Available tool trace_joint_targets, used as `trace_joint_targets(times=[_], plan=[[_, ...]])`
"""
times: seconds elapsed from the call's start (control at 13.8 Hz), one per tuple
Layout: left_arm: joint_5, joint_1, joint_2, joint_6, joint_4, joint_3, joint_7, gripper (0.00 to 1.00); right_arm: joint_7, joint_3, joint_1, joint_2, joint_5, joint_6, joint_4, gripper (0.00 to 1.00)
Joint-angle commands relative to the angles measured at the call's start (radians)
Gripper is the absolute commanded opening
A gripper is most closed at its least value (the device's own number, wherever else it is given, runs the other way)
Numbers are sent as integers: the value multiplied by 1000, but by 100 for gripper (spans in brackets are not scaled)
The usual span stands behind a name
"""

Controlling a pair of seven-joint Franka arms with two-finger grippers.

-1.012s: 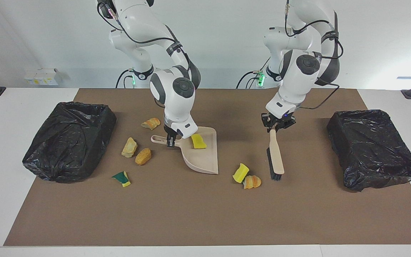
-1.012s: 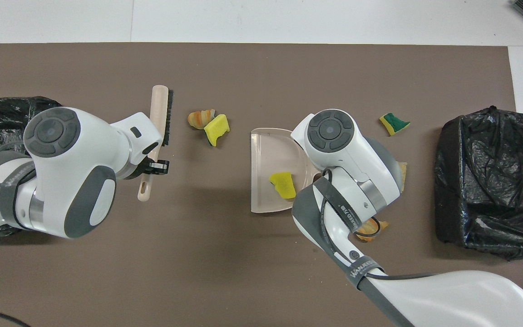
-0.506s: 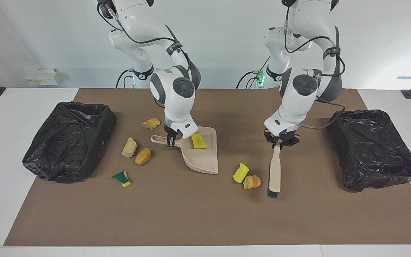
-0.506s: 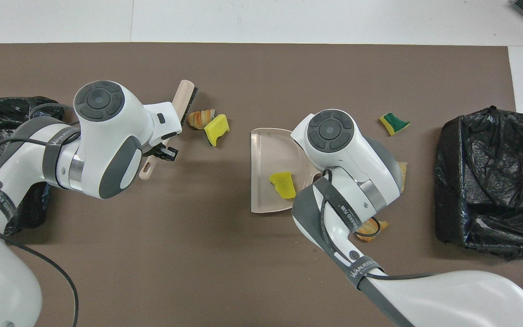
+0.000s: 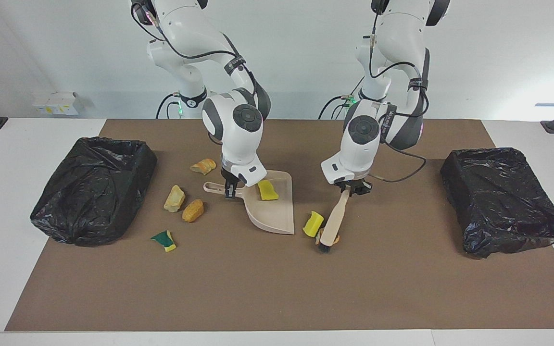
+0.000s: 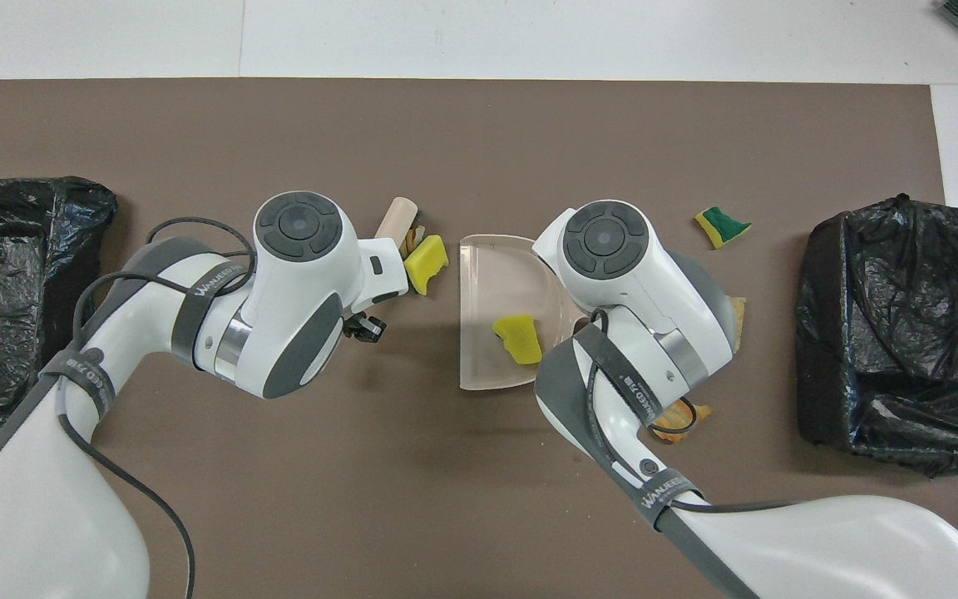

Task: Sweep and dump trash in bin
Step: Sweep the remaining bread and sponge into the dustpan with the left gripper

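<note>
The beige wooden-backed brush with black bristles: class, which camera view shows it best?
The facing view: the brush shows whole, handle to bristles, gripped by the left gripper. Overhead, the left arm hides all but its tip.

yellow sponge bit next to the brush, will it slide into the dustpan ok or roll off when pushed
The yellow sponge bit looks like soft foam, so probably light, and the brush should shift it easily. Its blocky cut shape suggests it will slide or tumble rather than roll far. Being light, it might skip sideways past the dustpan lip.
</note>
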Motion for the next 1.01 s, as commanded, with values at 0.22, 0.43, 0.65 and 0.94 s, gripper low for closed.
trace_joint_targets(times=[0.22, 0.43, 0.65, 0.94], plan=[[-160, -117, -90, -10, -123, 7, -61, 0, -31, 6, -9, -31, 15, 8, -41, 0], [-300, -151, -123, -28, -123, 7, -64, 0, -31, 6, -9, -31, 15, 9, -43, 0], [-378, -142, -163, -51, -121, 7, -62, 0, -30, 6, -10, -31, 15, 9, -43, 0], [-418, -91, -207, -115, -112, 10, -61, 0, -33, 6, -12, -31, 15, 8, -41, 0]])
